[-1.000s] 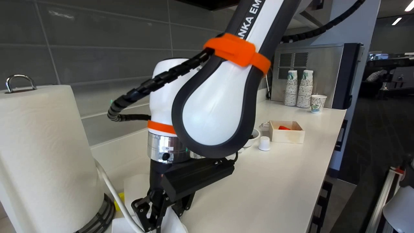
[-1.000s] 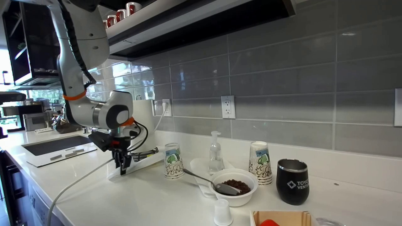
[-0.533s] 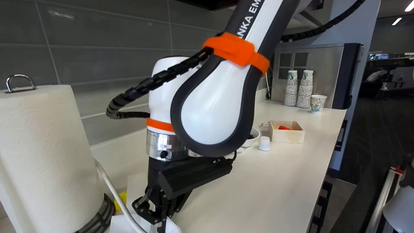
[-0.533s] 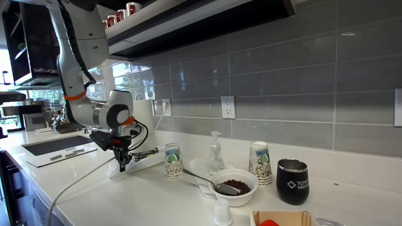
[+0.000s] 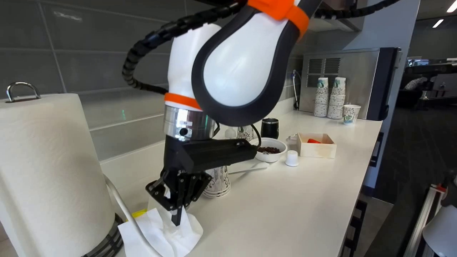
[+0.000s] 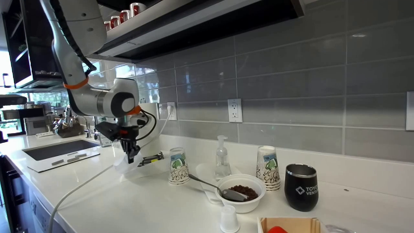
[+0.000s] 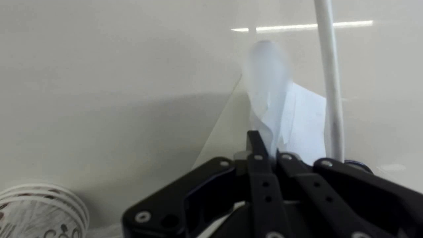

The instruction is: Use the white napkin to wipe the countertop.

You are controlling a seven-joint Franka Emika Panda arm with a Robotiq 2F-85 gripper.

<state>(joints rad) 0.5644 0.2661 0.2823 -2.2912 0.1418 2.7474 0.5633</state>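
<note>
The crumpled white paper napkin (image 5: pixel 180 236) was pinched in the tightly closed, black two-fingered gripper (image 5: pixel 177 216) and was draped below its tips, between them and the smooth off-white countertop (image 5: pixel 278 210).

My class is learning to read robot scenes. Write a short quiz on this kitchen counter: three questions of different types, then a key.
1. True or false: the black two-fingered gripper is shut on the crumpled white paper napkin.
2. Fill in: a grey metal (blank) rests in the round white plastic bowl of brown pieces.
3. In an exterior view, what is stacked on each side of the clear plastic pump bottle?

Key: 1, true. 2, spoon. 3, patterned paper cups.
</note>
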